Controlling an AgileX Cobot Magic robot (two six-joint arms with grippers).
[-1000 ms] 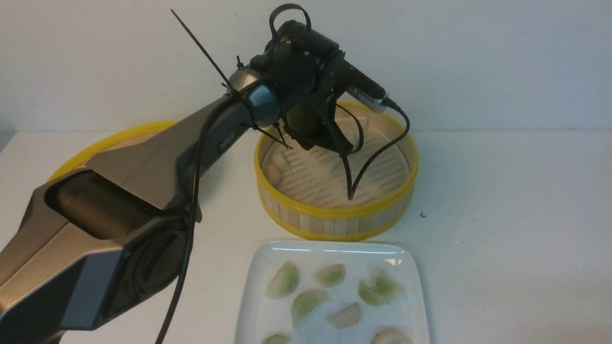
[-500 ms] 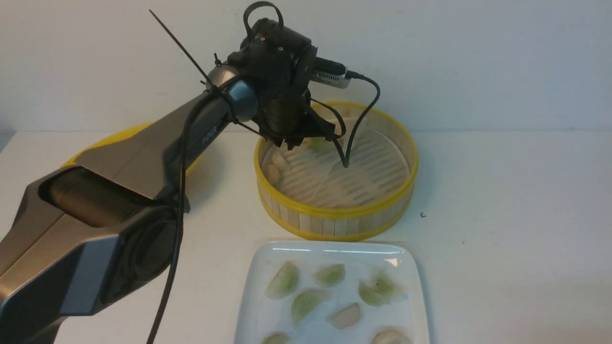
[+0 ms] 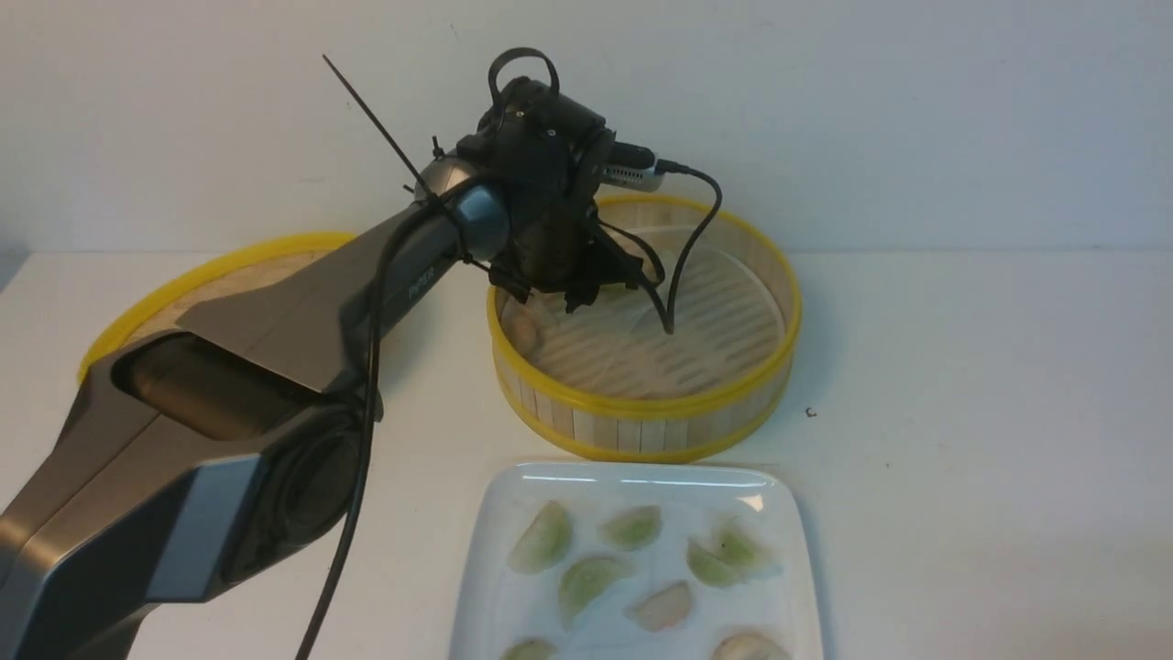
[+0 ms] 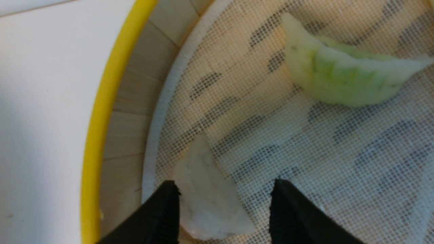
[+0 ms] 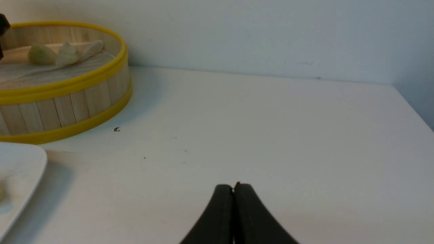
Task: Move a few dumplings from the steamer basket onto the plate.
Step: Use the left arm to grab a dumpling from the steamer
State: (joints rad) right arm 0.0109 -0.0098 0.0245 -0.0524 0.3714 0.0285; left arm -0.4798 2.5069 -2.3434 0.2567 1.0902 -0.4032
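Grasp phase. The left gripper (image 4: 225, 187), fingers spread, bracketed a pinkish-white dumpling (image 4: 207, 200) lying beside the wall of the steamer basket (image 4: 98, 135). The next move probably called for gentle closure, then transfer to the plate (image 3: 641, 475). The right gripper (image 5: 233, 187) rested clenched and empty.

Plain white wall (image 3: 916, 110) at the back, matt, with a few faint marks seen from the right wrist. In front of it a white table (image 3: 990, 367), smooth, meeting the wall in a straight line. At the table's far right end, the edge turning at an angle, the wall there darker and bluish. One small dark speck (image 3: 810, 412) on the table, fainter dots near it. Soft, even light; only weak shadows.
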